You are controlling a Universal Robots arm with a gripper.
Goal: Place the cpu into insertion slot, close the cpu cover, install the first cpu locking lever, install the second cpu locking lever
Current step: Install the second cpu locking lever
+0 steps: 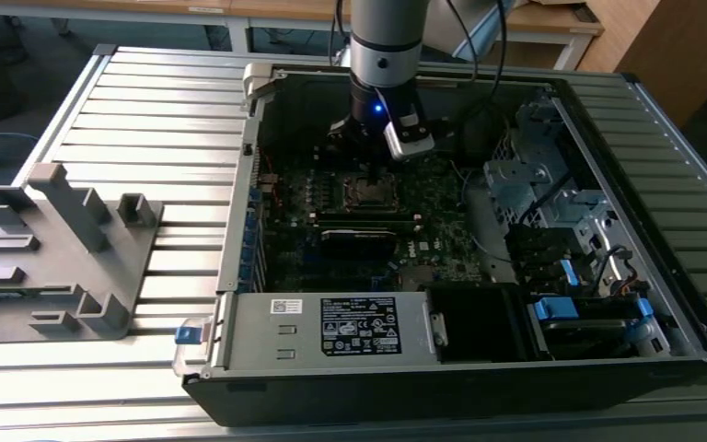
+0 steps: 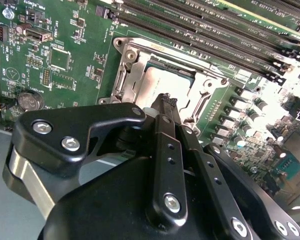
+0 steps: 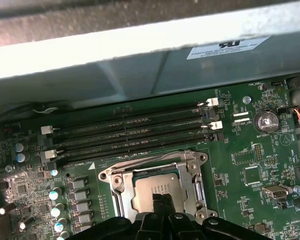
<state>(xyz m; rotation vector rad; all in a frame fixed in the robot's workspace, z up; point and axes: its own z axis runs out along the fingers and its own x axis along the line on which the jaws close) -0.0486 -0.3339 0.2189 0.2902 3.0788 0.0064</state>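
My jaws (image 2: pixel 166 102) are pinched together, holding nothing, tips just above the cpu (image 3: pixel 157 186). It lies in the insertion slot (image 1: pixel 370 189), cpu cover (image 3: pixel 197 186) down around it, at twelve o'clock from the power-supply box (image 1: pixel 329 327).

A white label (image 1: pixel 360 326) with dense black print sits on the grey power-supply box (image 1: pixel 329 331) in the exterior view, its words too small to read. In the first wrist view, a white sticker (image 3: pixel 227 47) on the case wall (image 3: pixel 140 65) carries black print, also unreadable. Fine white lettering dots the green motherboard (image 2: pixel 55 60) in both wrist views, illegible.
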